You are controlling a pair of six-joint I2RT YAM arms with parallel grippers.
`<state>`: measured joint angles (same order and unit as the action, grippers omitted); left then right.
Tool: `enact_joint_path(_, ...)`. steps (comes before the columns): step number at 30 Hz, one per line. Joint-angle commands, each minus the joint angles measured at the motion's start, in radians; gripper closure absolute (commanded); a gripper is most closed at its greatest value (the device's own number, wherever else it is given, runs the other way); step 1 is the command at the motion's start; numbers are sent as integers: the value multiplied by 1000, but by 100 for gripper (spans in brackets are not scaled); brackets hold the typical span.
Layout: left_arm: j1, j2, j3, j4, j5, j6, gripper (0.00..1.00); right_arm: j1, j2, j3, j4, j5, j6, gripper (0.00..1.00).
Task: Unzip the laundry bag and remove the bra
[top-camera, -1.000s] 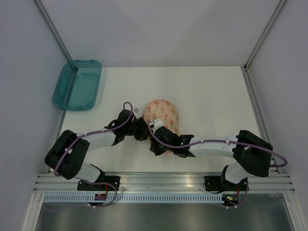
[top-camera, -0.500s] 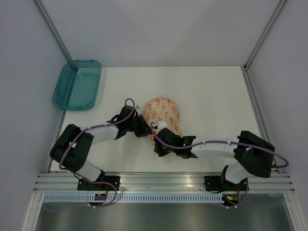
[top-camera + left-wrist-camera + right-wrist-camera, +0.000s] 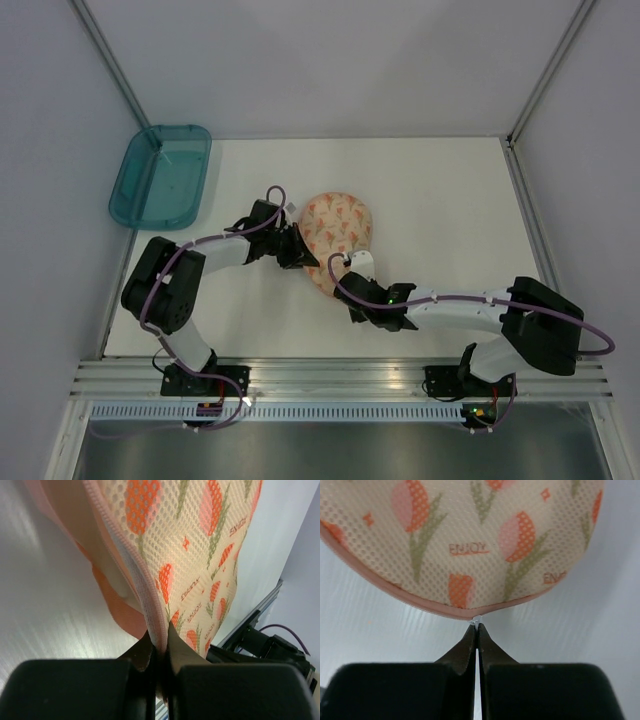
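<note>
— Where's the bag (image 3: 340, 228)?
— Middle of the top view, lying on the tabletop (image 3: 440, 200), well apart from the tray (image 3: 160, 178) at upper left. I can't see the bra; I'd guess it's inside.
— And your jaws?
— My left jaws are clamped on the pink zipper edge (image 3: 131, 570) at the bag's left rim. My right jaws are pinched together at its lower edge on a tiny pale tab (image 3: 477, 619), likely the pull.
— How will it handle?
— It's light, limp mesh that will bunch and drag. I'd anchor the seam and pull only the tab, which is small and could slip.
</note>
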<state>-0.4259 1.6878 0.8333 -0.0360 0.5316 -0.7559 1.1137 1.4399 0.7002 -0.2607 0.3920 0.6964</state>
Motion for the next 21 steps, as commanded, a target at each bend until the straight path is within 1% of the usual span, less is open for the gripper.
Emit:
enact_joint_path(1,38,39,87,-60,51,188,98,-28,37,45,-186,166,26,99)
enact_joint_path(2,44,49,110,-94,62,207,98,-35,54,51,-193,180,26,99)
enact_joint_path(3,49,59,116,-105,74,239,98,-49,62,62,-201,195,31,100)
enact_joint_path(8,61,78,132,-153,105,303,98,-90,114,97,-236,300,48,100)
enact_joint_path(12,61,87,124,-157,114,319,98,-135,154,145,-278,384,74,100)
enact_joint_path(17,56,101,124,-154,162,323,98,-187,215,191,-253,429,42,100)
enact_joint_path(21,52,95,118,-154,169,332,98,-221,275,252,-287,516,57,100)
